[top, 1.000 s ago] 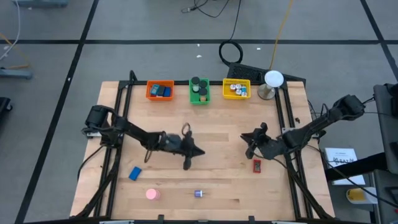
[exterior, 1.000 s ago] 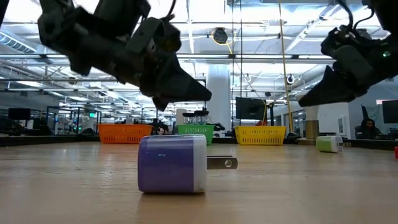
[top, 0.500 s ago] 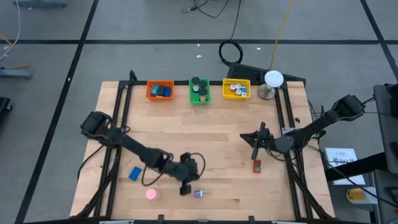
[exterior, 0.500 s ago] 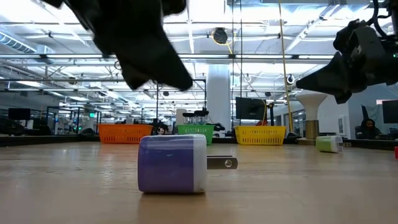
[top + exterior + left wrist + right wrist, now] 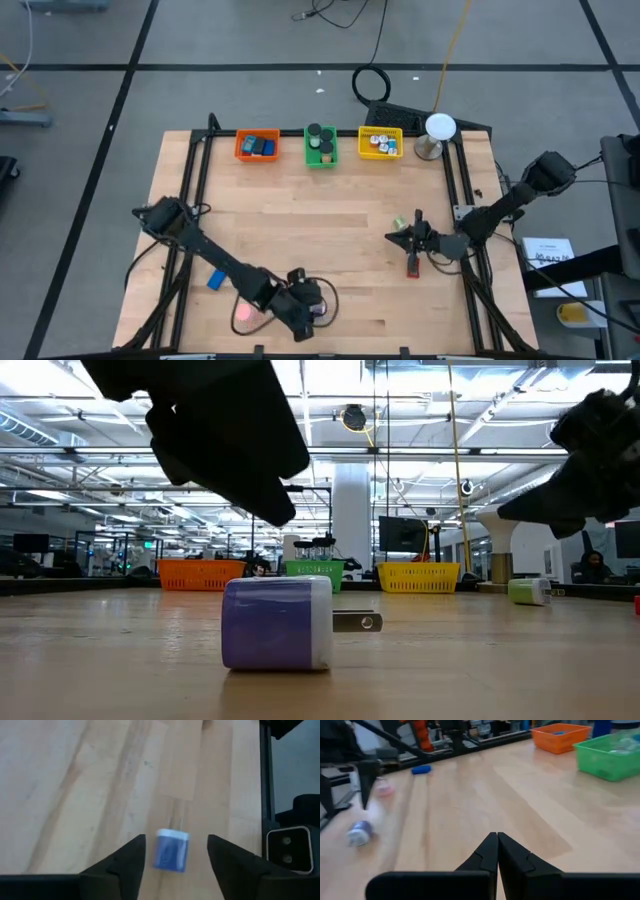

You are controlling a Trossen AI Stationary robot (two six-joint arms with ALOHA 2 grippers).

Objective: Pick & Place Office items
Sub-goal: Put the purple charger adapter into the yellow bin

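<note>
wooden slatted table top [image 5: 330, 230], black rails along its sides.

left gripper [image 5: 175, 851]: low over the near edge of the table, jaws spread apart, the small purple-and-white plug-in block with metal prongs [image 5: 278, 622] lying on the wood between the two fingers, not grasped.

right gripper [image 5: 497, 845]: over the right part of the table, jaws pressed together, holding nothing; small red block [image 5: 412, 265] on the wood just beside it.

loose on the table: blue eraser-like block [image 5: 216, 279] near the left rail; pink round piece [image 5: 244, 313] near the front edge, just beside the left gripper.

far edge, in a row: orange plastic bin [image 5: 257, 146], green plastic bin [image 5: 320, 146], yellow plastic bin [image 5: 380, 143], each with small items inside; white-domed metal stand [image 5: 437, 135] right of them.
</note>
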